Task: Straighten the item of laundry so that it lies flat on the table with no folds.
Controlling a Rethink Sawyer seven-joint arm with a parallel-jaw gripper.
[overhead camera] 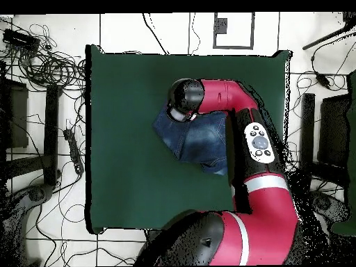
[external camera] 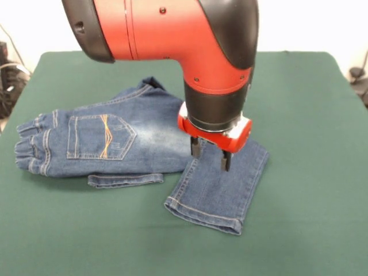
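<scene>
The small blue denim jeans (external camera: 132, 138) lie on the dark green table (external camera: 305, 172), waistband at the left, a back pocket with orange stitching facing up. One leg is bent and runs toward the front, its hem near the table's middle. A folded strip of denim sticks out under the seat. My gripper (external camera: 210, 155) hangs just over the bent leg near the knee, its two fingers fully open with nothing between them. In the overhead view the arm covers the gripper and much of the jeans (overhead camera: 198, 142).
Green cloth (overhead camera: 125, 139) spreads wide around the jeans on all sides. Cables and equipment lie on the floor beyond the table's edges (overhead camera: 42, 62).
</scene>
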